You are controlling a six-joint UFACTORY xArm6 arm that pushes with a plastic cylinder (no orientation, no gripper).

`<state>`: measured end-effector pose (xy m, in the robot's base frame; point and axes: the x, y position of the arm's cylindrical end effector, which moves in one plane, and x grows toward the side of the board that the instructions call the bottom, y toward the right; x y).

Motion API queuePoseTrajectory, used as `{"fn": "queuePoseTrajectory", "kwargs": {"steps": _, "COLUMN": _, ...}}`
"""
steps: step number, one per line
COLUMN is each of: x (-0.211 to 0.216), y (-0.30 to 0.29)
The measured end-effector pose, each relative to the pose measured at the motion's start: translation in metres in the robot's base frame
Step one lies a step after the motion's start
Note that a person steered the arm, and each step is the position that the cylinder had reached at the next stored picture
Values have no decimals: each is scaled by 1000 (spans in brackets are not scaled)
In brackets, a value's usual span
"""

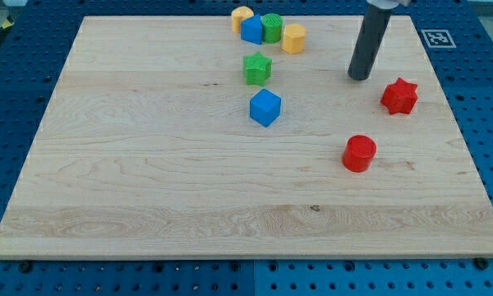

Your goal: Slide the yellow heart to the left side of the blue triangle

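The arm ends in a plain dark rod with no claw at all, so there is nothing to open or clench. Its tip (359, 77) rests on the wooden board (148, 164) toward the view's upper right, touching no block. The nearest piece is the red star (399, 95), just to the view's right and slightly lower; the red cylinder (359, 153) sits further down, well apart.

The pieces that matter huddle at the view's top edge. The yellow heart (241, 17) is the leftmost of that cluster, pressed against the upper left of the blue triangle (251, 30). A green cylinder (271, 27) sits against the triangle's other side, and a second yellow block (293, 38), roughly six-sided, touches the green one on the view's right. Below them stand a green star (257, 67) and a blue cube (264, 107), apart from the group.

Judging by this, the heart already leans to the triangle's left, though more above-left than squarely beside it. The rod stands to the view's right of the cluster, so I'd guess it must travel round the top pieces to get behind the heart; going straight across would shove the whole clump along.
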<state>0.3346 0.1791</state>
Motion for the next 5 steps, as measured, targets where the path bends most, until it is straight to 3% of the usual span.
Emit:
{"fn": "queuePoseTrajectory", "kwargs": {"steps": 2, "x": -73, "y": -6}}
{"fn": "queuePoseTrajectory", "kwargs": {"steps": 5, "x": -134, "y": -133}}
